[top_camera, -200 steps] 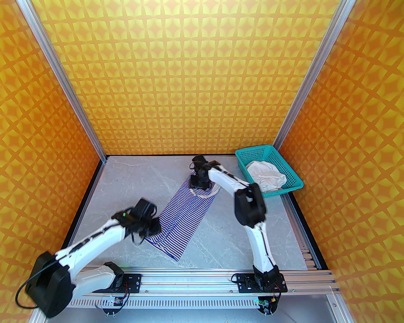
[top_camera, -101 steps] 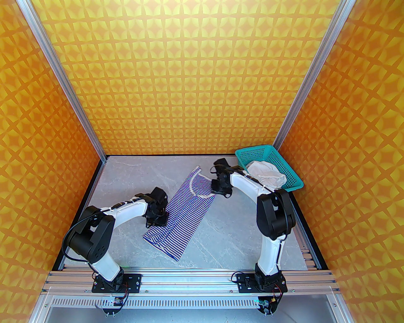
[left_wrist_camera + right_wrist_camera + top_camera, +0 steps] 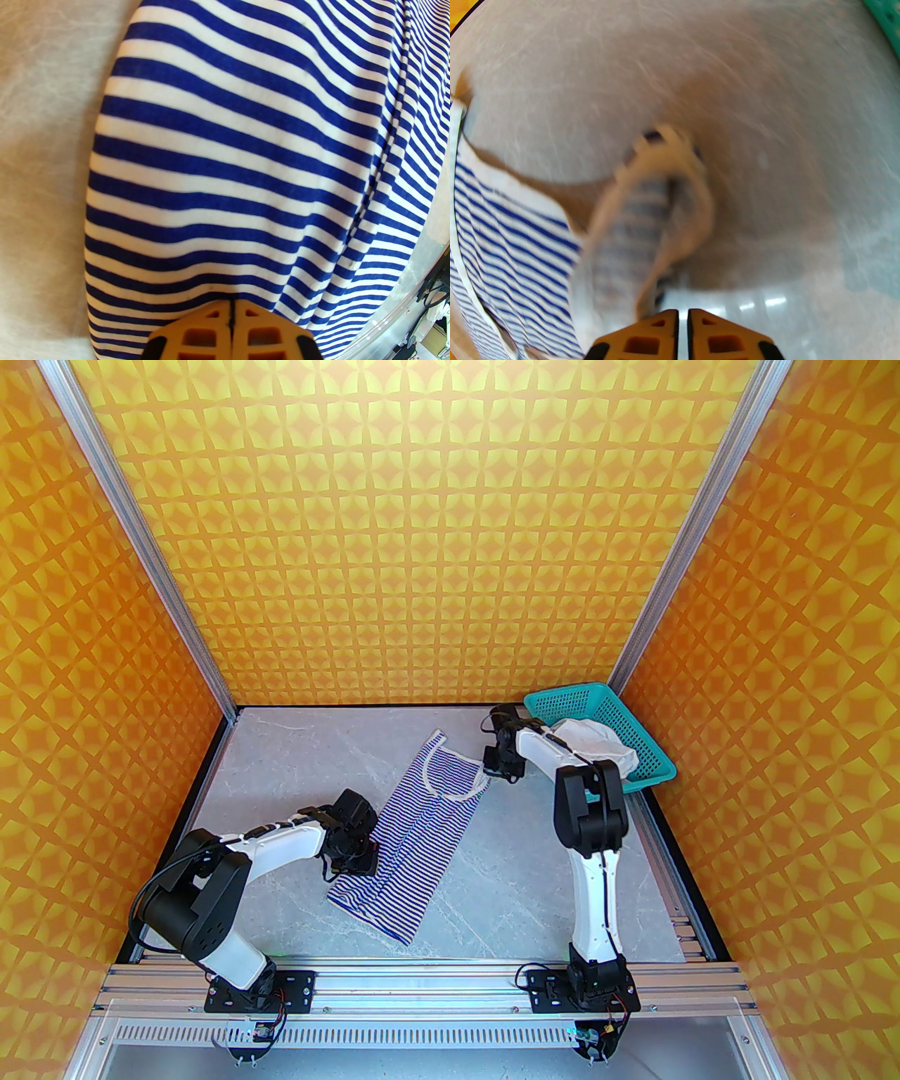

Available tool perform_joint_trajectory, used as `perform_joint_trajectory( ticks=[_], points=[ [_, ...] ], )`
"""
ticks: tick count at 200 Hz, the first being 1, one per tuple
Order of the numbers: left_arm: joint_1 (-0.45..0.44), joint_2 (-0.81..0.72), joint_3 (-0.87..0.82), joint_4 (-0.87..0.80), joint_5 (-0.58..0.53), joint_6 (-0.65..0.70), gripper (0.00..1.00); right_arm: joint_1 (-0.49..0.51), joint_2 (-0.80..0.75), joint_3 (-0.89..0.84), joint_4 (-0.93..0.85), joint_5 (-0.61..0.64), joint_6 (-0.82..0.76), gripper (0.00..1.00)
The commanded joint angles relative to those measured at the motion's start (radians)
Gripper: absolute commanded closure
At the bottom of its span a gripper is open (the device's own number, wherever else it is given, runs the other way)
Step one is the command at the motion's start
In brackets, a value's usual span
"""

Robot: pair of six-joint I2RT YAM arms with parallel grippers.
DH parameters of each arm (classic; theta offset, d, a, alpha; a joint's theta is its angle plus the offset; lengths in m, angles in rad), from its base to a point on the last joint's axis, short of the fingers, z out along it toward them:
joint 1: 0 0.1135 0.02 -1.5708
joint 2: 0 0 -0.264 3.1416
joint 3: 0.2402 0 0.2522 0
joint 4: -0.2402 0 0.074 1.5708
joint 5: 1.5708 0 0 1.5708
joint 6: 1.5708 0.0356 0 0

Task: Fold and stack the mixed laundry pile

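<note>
Teal basket (image 3: 569,702) at the far right holds the crumpled white cloth (image 3: 594,743); striped garment (image 3: 422,838) lies spread on the table (image 3: 295,761), left gripper (image 3: 365,863) clenched on its side edge, right gripper (image 3: 500,773) pinched shut on its shoulder strap

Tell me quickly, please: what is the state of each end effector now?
Left end effector: closed, holding the striped garment by its edge.
Right end effector: closed, apparently on the garment's strap; the picture is blurred.
</note>
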Motion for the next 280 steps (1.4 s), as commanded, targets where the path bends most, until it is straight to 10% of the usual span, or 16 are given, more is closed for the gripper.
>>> perform_joint_trajectory(
  ticks=[1,192,280],
  points=[
    [-0.021,0.035,-0.063,-0.004,-0.001,-0.028,1.00,0.004,0.055,0.075,0.026,-0.071,0.018,0.90],
    [-0.289,-0.128,-0.040,-0.023,-0.092,-0.287,0.99,0.047,0.227,0.494,-0.195,-0.079,0.023,0.61],
    [-0.114,0.106,0.388,-0.054,-0.117,0.039,1.00,0.119,-0.313,-0.285,0.104,-0.107,0.081,0.67]
  ],
)
